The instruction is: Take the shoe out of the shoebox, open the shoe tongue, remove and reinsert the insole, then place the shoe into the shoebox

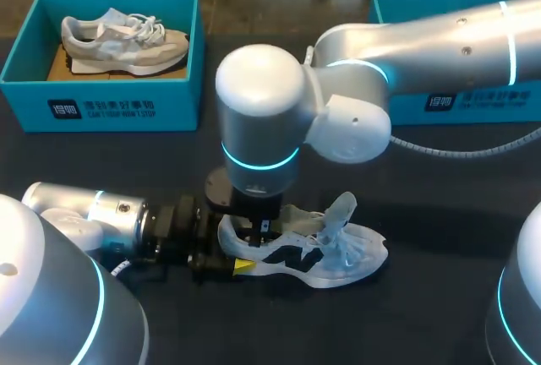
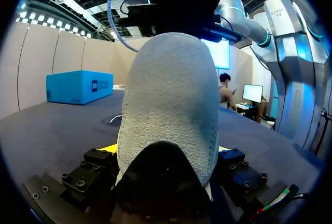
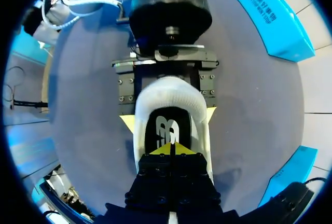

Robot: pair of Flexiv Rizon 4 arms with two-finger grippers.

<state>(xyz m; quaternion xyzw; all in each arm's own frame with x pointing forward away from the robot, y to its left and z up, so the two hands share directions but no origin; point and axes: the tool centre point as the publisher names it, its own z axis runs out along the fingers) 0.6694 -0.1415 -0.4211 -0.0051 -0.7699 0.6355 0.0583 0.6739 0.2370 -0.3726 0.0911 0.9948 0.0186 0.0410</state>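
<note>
Dark table (image 1: 456, 204): left shoebox (image 1: 110, 105) holds grey shoe (image 1: 122, 41).

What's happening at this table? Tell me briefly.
The left gripper clamps the heel of the white mesh sneaker lying on the dark table. The right gripper, pointing down into its opening, has its tips closed together at the black insole. A grey sneaker sits in the open teal cardboard shoebox behind.

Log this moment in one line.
left tool: shut on shoe heel | right tool: shut, inside shoe opening above insole | shoe: on table
</note>
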